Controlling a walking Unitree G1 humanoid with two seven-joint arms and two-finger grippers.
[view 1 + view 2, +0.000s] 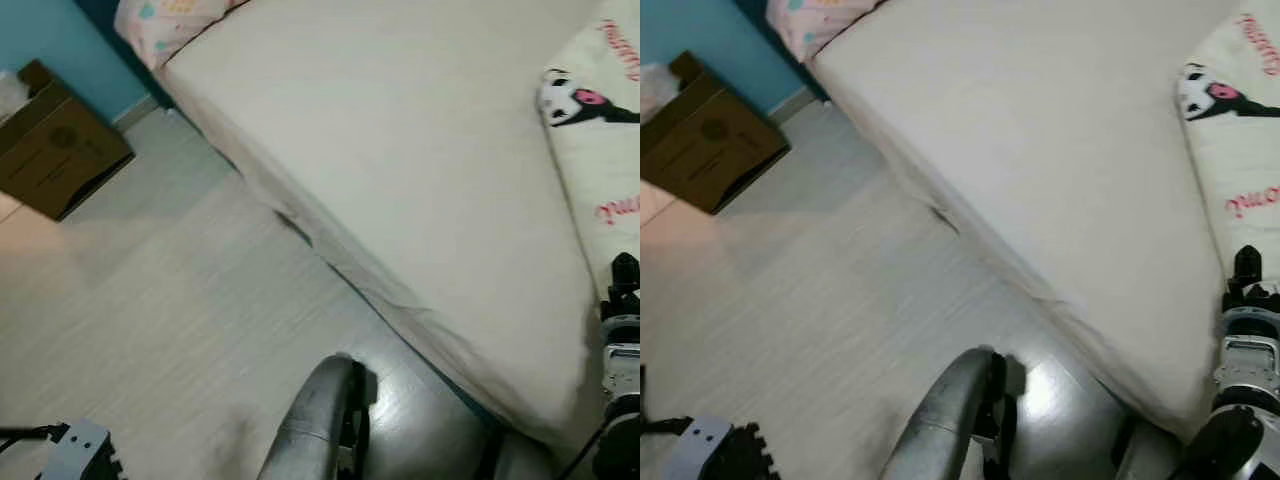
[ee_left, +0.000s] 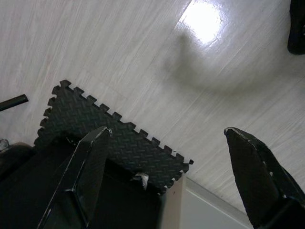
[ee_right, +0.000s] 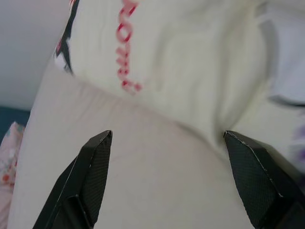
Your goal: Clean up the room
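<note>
Spanning pale floor (image 1: 150, 300), cream bed (image 1: 400, 150)

Our arms (image 1: 945, 420) are curved silver tubes; our right gripper (image 3: 167, 176) and left gripper (image 2: 167, 176) carry tapered, textured black fingers.

The blanket (image 1: 605, 150) with red lettering and a cartoon face runs off the right edge of the head view; the lettering is blurred and cannot be read. The pillow (image 1: 165, 22) at upper left is cut by the top edge. The box (image 1: 55, 150) at left is cropped by the frame edge, its print too small to read. The right gripper (image 1: 625, 275) at lower right is partly cut off. In the left wrist view, the mat (image 2: 112, 138) disappears under a dark shape that cannot be made out.
</note>
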